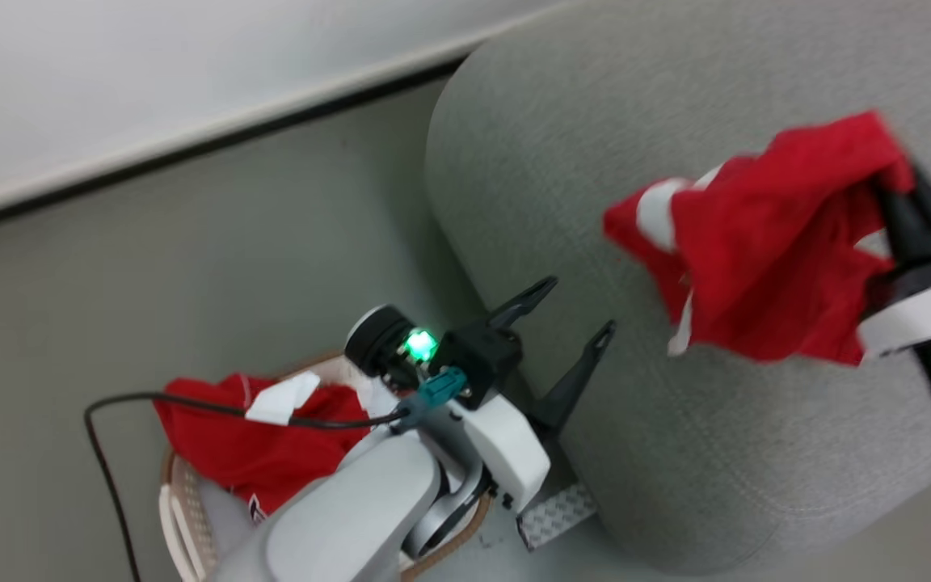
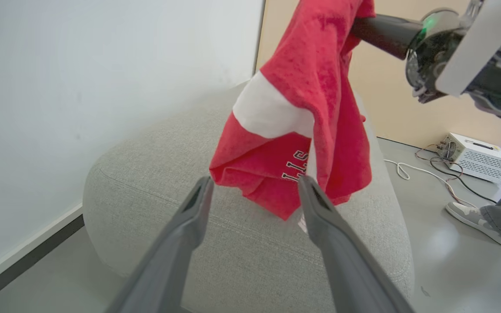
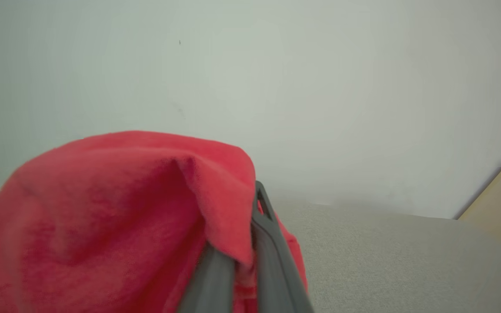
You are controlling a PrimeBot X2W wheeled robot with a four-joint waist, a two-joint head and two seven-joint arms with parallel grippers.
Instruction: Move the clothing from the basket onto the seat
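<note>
— Closest in, at 6 o'clock of the head view: pale left forearm (image 1: 336, 517), green lamp lit at the wrist. Beyond it?

— Left gripper (image 1: 580, 305), fingers spread wide, nothing between them, tips toward 1 o'clock, aimed at the seat (image 1: 562, 162).

— And the right gripper (image 1: 898, 194)?

— Out at 3 o'clock, clamped tight on a red garment (image 1: 764, 250) with white patches. Same story from the right wrist: cloth pinched between both fingers and draped over them toward 9 o'clock.

— Touching the cushion?

— Hard to judge. From the left wrist: hanging from the grip at 1 o'clock, lowest fold over the grey cushion top, contact or gap unclear. White-edged black lettering on the front, only partly legible.

— Basket (image 1: 183, 501) location?

— Down at 7 o'clock, on the floor just beside the seat's base, half hidden under the forearm. Brown rim and perforated cream wall visible. Inside, a second red garment (image 1: 271, 453), heaped against the 10 o'clock side.

— Anything else around?

— Black cable (image 1: 191, 402) running from the wrist across that heap, then looping down at 8 o'clock. In the left wrist view, at 3 o'clock: white box (image 2: 476, 156) with cords on the floor, plus a person's shoe (image 2: 468, 213) and grey trouser leg nearer 4 o'clock.
</note>
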